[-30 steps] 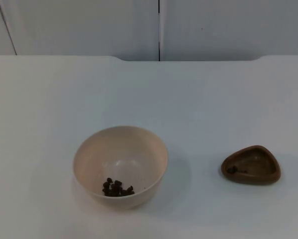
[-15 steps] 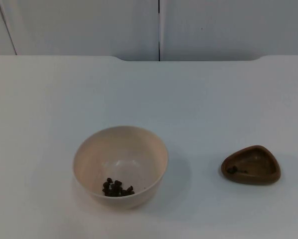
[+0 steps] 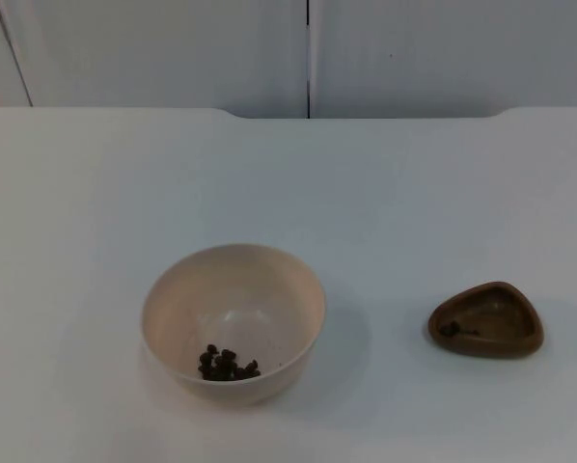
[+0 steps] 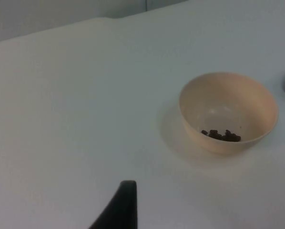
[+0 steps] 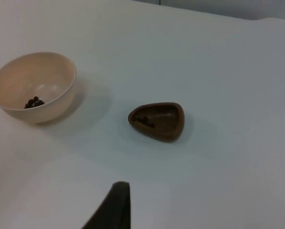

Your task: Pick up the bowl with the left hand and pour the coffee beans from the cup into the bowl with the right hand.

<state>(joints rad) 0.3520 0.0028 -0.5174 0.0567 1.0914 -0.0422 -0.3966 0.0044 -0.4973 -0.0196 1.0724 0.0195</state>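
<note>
Top view has the cream bowl (image 3: 233, 323) standing free on the white worktop (image 3: 288, 183) at 7 o'clock, coffee beans (image 3: 228, 364) already inside, the brown cup (image 3: 485, 319) well apart at 4 o'clock, set down nearly empty; whether either end effector is apart or together I cannot tell.

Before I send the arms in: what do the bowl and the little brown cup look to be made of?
The bowl: likely plastic or a matte composite, judging by its even cream colour, thin wall and soft sheen; glazed ceramic can't be ruled out. The cup: looks like wood, dark brown with uneven tone, a thick rounded rim and a dull finish. Coffee beans lie in the bowl.
</note>
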